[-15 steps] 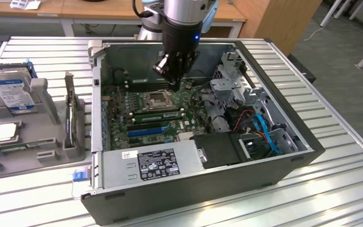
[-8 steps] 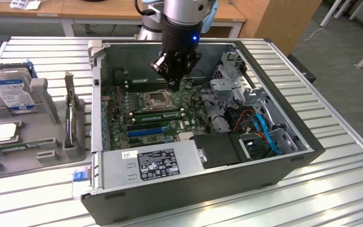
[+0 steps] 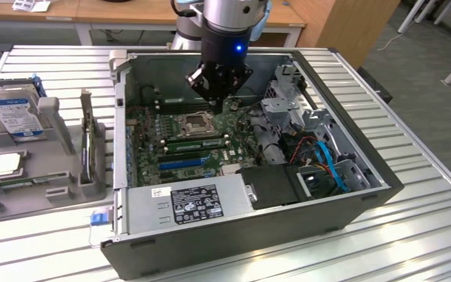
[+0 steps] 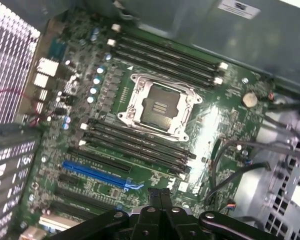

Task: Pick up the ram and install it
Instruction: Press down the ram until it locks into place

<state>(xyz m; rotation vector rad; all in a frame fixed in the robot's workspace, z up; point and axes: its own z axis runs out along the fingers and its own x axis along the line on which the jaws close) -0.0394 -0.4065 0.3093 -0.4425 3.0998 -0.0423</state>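
Note:
My gripper hangs inside the open computer case, just above the motherboard near the processor socket. Its fingers are shut together with nothing between them. In the wrist view the gripper points down at the board beside the socket and the rows of dark memory slots. A long green stick that looks like the ram stands in a slot just in front of the socket, apart from my fingers.
A grey fixture at the exterior view's left holds a blue-labelled hard drive, a square silver chip and a thin upright board. Drive cages and cables crowd the case's right side. The power supply sits at the front.

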